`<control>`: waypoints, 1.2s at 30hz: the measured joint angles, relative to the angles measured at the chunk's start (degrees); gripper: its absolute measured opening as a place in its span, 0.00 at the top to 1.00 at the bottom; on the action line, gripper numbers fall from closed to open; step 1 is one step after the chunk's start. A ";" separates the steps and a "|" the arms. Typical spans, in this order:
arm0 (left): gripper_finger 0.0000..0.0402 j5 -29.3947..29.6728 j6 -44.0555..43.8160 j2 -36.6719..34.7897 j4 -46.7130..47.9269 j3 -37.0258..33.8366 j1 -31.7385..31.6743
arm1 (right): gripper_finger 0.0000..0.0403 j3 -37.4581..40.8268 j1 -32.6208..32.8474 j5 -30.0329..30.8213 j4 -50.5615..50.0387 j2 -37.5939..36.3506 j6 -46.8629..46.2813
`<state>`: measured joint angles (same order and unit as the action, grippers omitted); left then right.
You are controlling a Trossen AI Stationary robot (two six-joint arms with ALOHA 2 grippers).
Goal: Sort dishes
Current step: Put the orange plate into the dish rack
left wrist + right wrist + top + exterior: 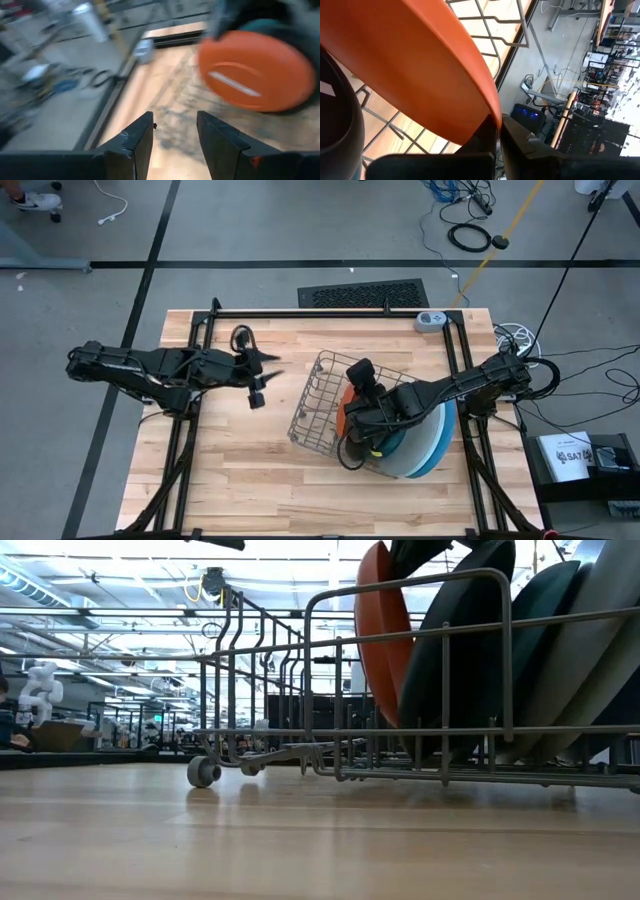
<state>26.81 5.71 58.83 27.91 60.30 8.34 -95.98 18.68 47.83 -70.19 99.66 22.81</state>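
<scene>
A wire dish rack (318,402) stands on the wooden table, right of centre. Several plates stand on edge in it: orange (383,630), black (462,650), teal (540,635) and grey (603,640); from above they show as a teal and pale blue stack (425,445). My right gripper (357,416) is above the rack, shut on the orange plate (344,416). My left gripper (262,380) hovers open and empty over the table left of the rack; its wrist view (175,135) shows the orange plate (255,70) ahead. My right gripper pinches the orange plate's rim (491,116) between its two fingers (520,142). The fingers come from above at the plate's upper edge. The plate stands on edge near the rack's middle, beside the black plate. The rack wires hide whether its lower edge rests on the rack.
A small white device (430,320) sits at the table's far edge. Black frame rails (330,312) run along the far and side edges. Bare wood (230,460) lies left of and in front of the rack.
</scene>
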 joint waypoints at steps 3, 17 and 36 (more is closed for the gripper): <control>0.62 -6.57 3.71 2.50 -7.14 -2.29 -0.13 | 1.00 0.00 0.21 0.00 1.35 0.00 1.03; 0.62 -19.14 8.25 28.08 -21.32 2.27 -7.45 | 1.00 -0.01 0.73 0.31 4.12 -0.02 2.22; 0.62 -25.63 10.19 28.54 -27.00 4.43 -5.57 | 1.00 0.00 3.08 7.79 13.62 -0.09 7.27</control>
<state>1.17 15.90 87.37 0.91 64.73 2.77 -95.98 21.76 55.62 -56.57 99.57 30.08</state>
